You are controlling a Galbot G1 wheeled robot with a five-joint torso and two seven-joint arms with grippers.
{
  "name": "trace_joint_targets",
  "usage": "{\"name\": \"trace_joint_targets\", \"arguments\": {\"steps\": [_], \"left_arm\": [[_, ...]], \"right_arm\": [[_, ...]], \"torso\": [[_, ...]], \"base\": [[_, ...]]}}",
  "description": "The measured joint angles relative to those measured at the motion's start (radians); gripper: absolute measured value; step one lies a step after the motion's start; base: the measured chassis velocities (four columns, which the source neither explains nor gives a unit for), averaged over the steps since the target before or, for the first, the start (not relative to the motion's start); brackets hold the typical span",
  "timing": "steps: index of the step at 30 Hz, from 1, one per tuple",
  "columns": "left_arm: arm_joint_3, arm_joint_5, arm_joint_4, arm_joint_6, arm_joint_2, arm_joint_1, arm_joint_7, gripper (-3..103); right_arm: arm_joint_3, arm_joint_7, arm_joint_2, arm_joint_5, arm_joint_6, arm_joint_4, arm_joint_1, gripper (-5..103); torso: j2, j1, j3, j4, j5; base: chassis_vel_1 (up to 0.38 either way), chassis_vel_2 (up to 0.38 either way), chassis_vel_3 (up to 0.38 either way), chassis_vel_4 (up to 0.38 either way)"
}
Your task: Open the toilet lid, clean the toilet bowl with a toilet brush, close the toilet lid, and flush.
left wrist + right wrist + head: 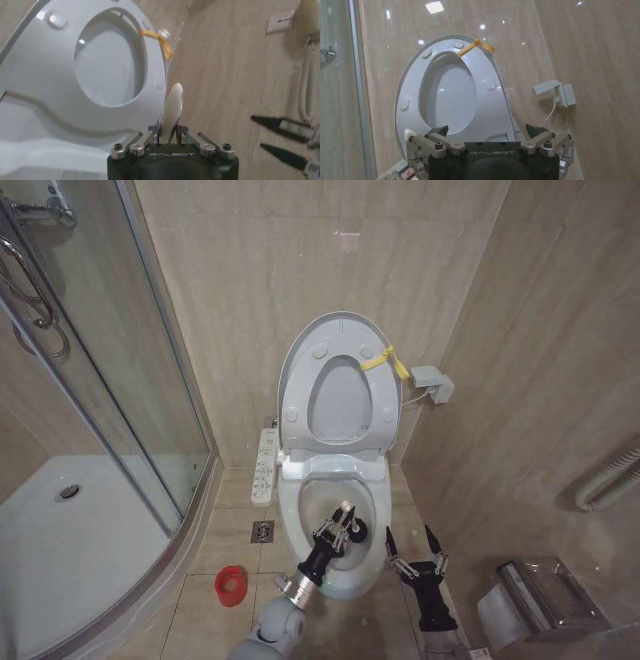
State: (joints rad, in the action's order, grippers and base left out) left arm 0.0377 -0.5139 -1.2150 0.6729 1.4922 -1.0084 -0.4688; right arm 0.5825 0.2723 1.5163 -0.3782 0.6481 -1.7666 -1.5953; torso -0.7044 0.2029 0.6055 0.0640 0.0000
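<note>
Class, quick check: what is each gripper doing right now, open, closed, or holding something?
Left gripper: closed on the toilet brush handle, over the toilet bowl.
Right gripper: open, empty, beside the bowl.

Overhead head view; wrists facing raised toilet lid (300, 380)

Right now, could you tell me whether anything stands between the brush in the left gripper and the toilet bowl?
Nothing visible does. The toilet lid and seat stand raised against the wall, and the left gripper, shut on the toilet brush handle, is over the open toilet bowl. The right gripper hangs open beside the bowl.
</note>
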Motion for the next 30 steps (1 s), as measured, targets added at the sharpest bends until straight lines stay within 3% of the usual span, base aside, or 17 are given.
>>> {"name": "trace_joint_targets", "arguments": {"steps": [5,11,12,14,15,17,18,23,30], "left_arm": [[-0.014,0.017,0.103,-0.004,0.018,0.026,0.015,21],[-0.002,0.046,0.035,-0.052,0.002,0.022,0.066,21],[0.005,0.060,0.006,-0.069,-0.006,0.018,0.089,21],[0.037,0.100,-0.092,-0.151,-0.040,0.000,0.196,21],[0.037,0.100,-0.092,-0.151,-0.040,0.000,0.196,21],[0.063,0.128,-0.170,-0.245,-0.068,-0.010,0.294,21],[0.068,0.133,-0.182,-0.265,-0.074,-0.008,0.313,21],[0.072,0.121,-0.167,-0.264,-0.073,0.013,0.312,21],[0.077,0.062,-0.202,-0.201,-0.038,0.018,0.222,21]], "right_arm": [[-0.001,0.001,-0.002,-0.001,0.001,-0.001,0.002,100],[-0.003,0.001,-0.001,-0.001,0.001,0.006,0.007,100],[-0.003,0.002,0.000,-0.001,0.001,0.007,0.007,100],[-0.005,0.003,0.002,-0.001,0.001,0.008,0.007,100],[-0.005,0.003,0.002,-0.001,0.001,0.008,0.007,100],[-0.005,0.003,0.003,0.000,0.001,0.008,0.007,100],[-0.005,0.003,0.003,0.000,0.001,0.008,0.007,100],[-0.005,0.003,0.004,0.000,0.001,0.008,0.006,100],[-0.003,0.003,0.007,0.006,0.001,0.018,0.007,100]], "torso": [[0.000,0.000,0.000,-0.0002,0.0001],[0.000,0.000,0.000,0.0002,0.0000],[0.000,0.000,0.000,0.0003,-0.0001],[0.000,0.000,0.000,0.0004,-0.0003],[0.000,0.000,0.000,0.0004,-0.0003],[0.000,0.000,0.000,0.0001,-0.0002],[0.000,0.000,0.000,0.0002,-0.0002],[0.000,0.000,0.000,0.0002,-0.0001],[0.000,0.000,0.000,0.0001,-0.0001]], "base": [[0.000,0.000,0.000,0.000],[0.000,0.000,0.000,0.000],[0.000,0.000,0.000,0.000],[0.000,0.000,0.000,0.000],[0.000,0.000,0.000,0.000],[0.000,0.000,0.000,0.000],[0.000,0.000,0.000,0.000],[0.000,0.000,0.000,0.000],[0.000,0.000,0.000,0.000]]}}
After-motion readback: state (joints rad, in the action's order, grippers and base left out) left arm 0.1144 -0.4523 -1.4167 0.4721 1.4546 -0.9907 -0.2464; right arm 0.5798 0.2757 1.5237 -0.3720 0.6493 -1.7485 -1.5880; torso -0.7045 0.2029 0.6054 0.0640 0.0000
